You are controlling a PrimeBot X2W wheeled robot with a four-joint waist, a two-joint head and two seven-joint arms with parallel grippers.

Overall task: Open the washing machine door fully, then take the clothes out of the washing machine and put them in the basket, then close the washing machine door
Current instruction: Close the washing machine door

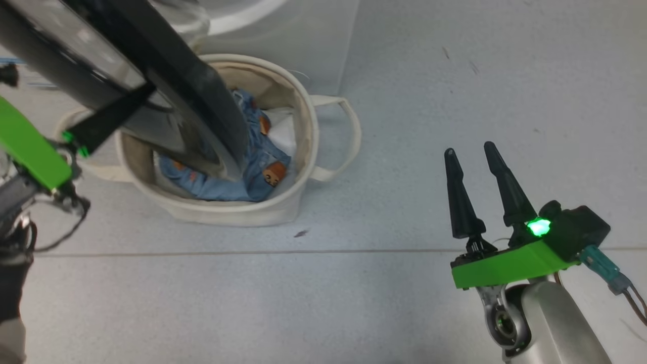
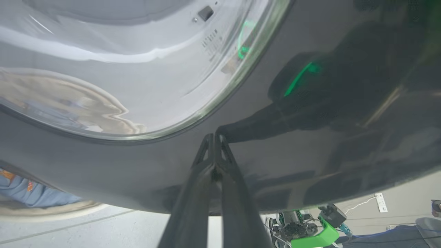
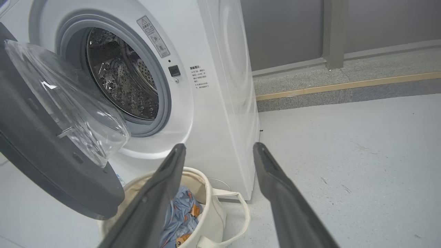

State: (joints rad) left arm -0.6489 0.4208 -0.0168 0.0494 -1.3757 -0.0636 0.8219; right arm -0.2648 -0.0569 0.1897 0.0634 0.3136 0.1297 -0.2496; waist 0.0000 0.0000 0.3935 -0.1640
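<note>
The left tool [image 2: 214,137] has its two dark fingers pressed together with nothing between them; their tips meet their own reflection on the glossy black rim of the door [image 2: 310,155], just outside the glass bowl [image 2: 113,69], so they appear to rest against it; the right tool [image 1: 470,151] hangs with its fingers spread and empty over the floor [image 1: 354,293], well apart from everything

The door stands partly open, its lower edge hanging over the basket [image 1: 303,101]; the basket sits on the floor just in front of the washing machine [image 3: 213,113]; the clothes [image 1: 263,151], blue with orange bears, lie crumpled inside the basket; the drum [image 3: 120,79] looks bare, so the closing of the door seems to be what remains

The door should handle as a stiff, fairly heavy piece that only swings on its hinge, so it wants a steady push rather than a pinch; the rim is smooth and likely slippery, so closed tips could skid sideways along it; the rim is the sounder place to press, the bulging glass being the part to keep off; a push near the free edge, away from the hinge, should turn it most easily; the door's lower edge passes close above the soft basket rim and may brush it
</note>
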